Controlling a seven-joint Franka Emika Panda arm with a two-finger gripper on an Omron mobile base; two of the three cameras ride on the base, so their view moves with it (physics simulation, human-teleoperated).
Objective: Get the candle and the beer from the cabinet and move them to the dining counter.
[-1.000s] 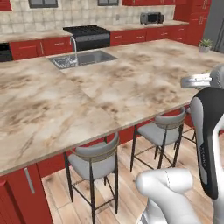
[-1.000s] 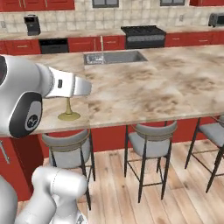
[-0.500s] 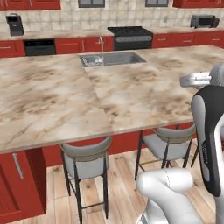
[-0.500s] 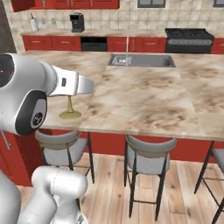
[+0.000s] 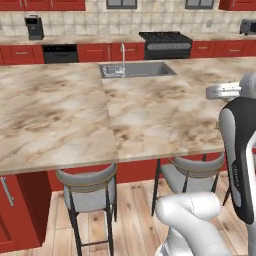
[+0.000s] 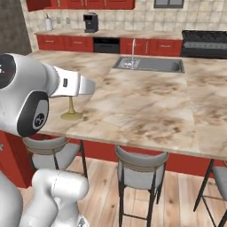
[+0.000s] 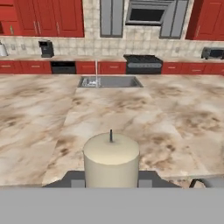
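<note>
My gripper (image 7: 111,180) is shut on the candle (image 7: 111,159), a cream-white stub with a dark wick that stands upright between the dark fingers (image 7: 72,179). From the right base view the candle's brass stem and round base (image 6: 71,115) hang just over the near left part of the dining counter (image 6: 146,102), under my forearm; whether the base touches the stone I cannot tell. The marbled dining counter (image 5: 60,115) spreads ahead with its inset steel sink (image 7: 109,82). Red wall cabinets (image 7: 61,17) with vertical bar handles hang on the far wall. The beer is out of view.
Grey round stools (image 5: 87,187) (image 6: 139,166) stand under the counter's near edge on a wooden floor. Along the tiled back wall are a black stove (image 5: 165,45), a coffee machine (image 6: 91,22) and a toaster (image 7: 213,53) on the narrower counter.
The base has turned, so the whole scene has slid right in both base views. The candle stays in my grip, held the same way.
</note>
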